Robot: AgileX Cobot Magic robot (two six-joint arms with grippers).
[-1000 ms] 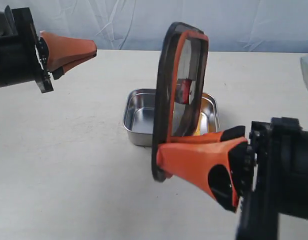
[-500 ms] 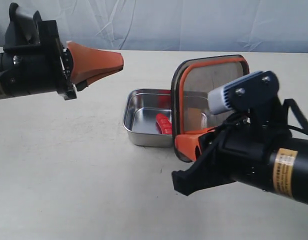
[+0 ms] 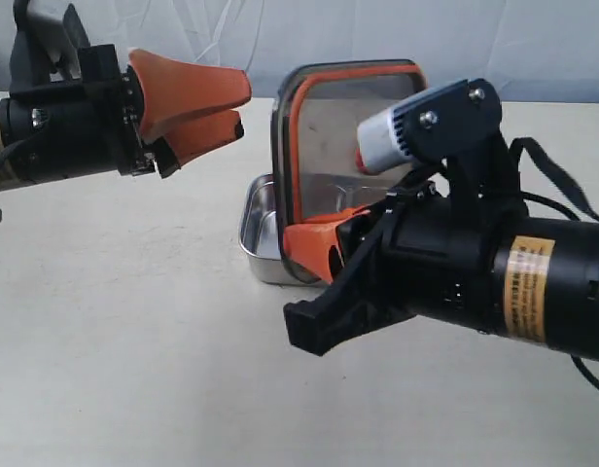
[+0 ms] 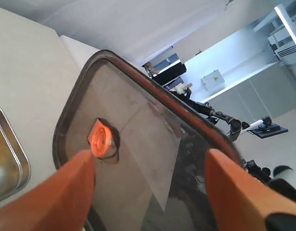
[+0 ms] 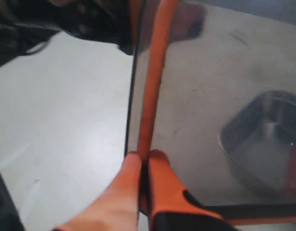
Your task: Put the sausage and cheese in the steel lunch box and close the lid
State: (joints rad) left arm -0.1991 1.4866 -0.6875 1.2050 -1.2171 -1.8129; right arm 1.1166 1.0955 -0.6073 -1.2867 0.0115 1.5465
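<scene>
Lowered a little, the lid point(image 3: 329, 136) sits pinched in right end effector point(image 3: 314, 248); left end effector point(image 3: 239, 107) gapes apart.

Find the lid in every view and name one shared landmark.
Exterior view: lid upright at centre, right gripper pinching its lower edge.
Left wrist view: lid between the open left gripper's fingers.
Right wrist view: lid rim clamped in the shut fingers.
Shared landmark: steel lunch box, in all three.
</scene>
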